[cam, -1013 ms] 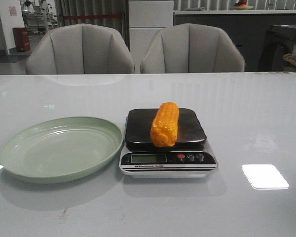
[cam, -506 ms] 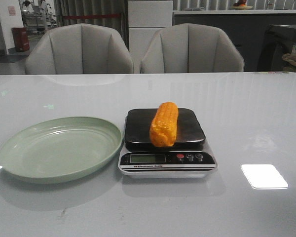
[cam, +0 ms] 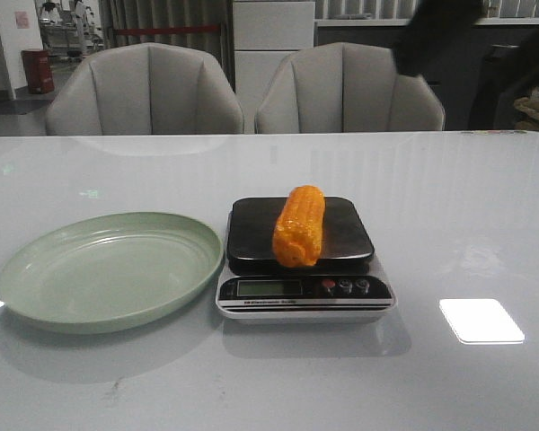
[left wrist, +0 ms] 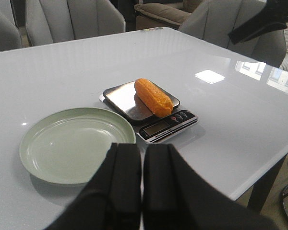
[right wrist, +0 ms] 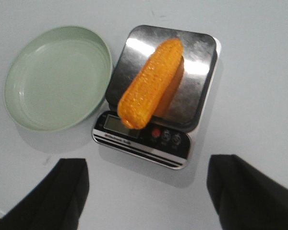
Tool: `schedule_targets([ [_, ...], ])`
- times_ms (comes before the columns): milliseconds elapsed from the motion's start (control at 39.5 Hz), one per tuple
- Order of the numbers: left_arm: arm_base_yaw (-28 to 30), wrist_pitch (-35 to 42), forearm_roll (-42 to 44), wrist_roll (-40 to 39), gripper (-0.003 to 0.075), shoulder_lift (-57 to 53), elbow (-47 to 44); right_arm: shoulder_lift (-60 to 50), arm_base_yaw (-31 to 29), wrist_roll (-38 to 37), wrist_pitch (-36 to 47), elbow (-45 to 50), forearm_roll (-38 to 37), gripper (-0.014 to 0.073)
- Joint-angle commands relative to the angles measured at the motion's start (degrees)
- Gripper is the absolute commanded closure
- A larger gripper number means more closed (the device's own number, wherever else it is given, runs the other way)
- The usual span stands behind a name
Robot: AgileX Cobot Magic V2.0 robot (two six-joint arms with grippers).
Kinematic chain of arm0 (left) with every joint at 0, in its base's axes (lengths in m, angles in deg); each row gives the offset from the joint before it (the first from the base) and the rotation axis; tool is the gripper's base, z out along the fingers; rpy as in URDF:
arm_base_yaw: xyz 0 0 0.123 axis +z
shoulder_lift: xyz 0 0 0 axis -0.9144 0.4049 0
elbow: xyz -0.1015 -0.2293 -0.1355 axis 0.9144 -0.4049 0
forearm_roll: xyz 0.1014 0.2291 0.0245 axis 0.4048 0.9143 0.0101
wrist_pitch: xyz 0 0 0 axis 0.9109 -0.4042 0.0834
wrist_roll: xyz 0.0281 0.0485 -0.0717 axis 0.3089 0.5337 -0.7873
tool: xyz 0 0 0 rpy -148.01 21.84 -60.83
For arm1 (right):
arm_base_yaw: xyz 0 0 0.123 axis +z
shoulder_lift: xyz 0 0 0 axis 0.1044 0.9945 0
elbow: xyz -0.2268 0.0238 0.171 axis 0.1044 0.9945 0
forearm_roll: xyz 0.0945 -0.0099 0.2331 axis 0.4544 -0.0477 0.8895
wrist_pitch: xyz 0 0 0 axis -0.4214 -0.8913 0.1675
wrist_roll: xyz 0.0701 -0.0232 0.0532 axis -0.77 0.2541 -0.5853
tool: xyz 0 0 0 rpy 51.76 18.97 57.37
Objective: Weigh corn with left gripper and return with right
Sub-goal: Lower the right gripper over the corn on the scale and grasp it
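The corn (cam: 300,226) is lying weighed on the scale (cam: 304,296), the left gripper (left wrist: 141,165) sitting closed and empty, the right gripper (right wrist: 149,184) hovering wide open above, return to the plate (cam: 36,269) pending.

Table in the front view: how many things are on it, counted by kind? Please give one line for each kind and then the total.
Corn: 1
Scale: 1
Plate: 1
Total: 3
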Motion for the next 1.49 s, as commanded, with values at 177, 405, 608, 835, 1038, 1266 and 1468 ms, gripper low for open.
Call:
schedule_targets([
  [177,-0.01,4.80,-0.19,-0.10,0.0587,-0.04,1.46,15.04,3.14,-8.97,-6.73,-19.68,-2.27,-0.0013],
  [405,-0.01,4.80,-0.19,-0.10,0.0587,-0.04,1.46,27.43,7.19,-23.68,-15.96,-31.48,-14.81,-0.0013],
  [608,-0.01,4.80,-0.19,-0.10,0.0587,-0.04,1.46,35.63,7.30,-30.99,-21.12,-36.49,-16.49,-0.0013],
  [835,-0.01,4.80,-0.19,-0.10,0.0587,-0.04,1.46,42.09,7.18,-32.14,-23.82,-39.95,-16.49,-0.0013],
  [1038,-0.01,4.80,-0.19,-0.10,0.0587,-0.04,1.46,45.52,6.90,-33.40,-24.94,-40.61,-16.04,0.0004],
  [1266,-0.01,4.80,-0.19,-0.10,0.0587,-0.04,1.46,47.51,6.90,-33.44,-24.62,-40.73,-14.22,0.0302],
  [1468,-0.01,4.80,-0.19,-0.10,0.0587,-0.04,1.46,47.66,7.75,-33.44,-23.77,-44.73,-11.90,0.0356],
])
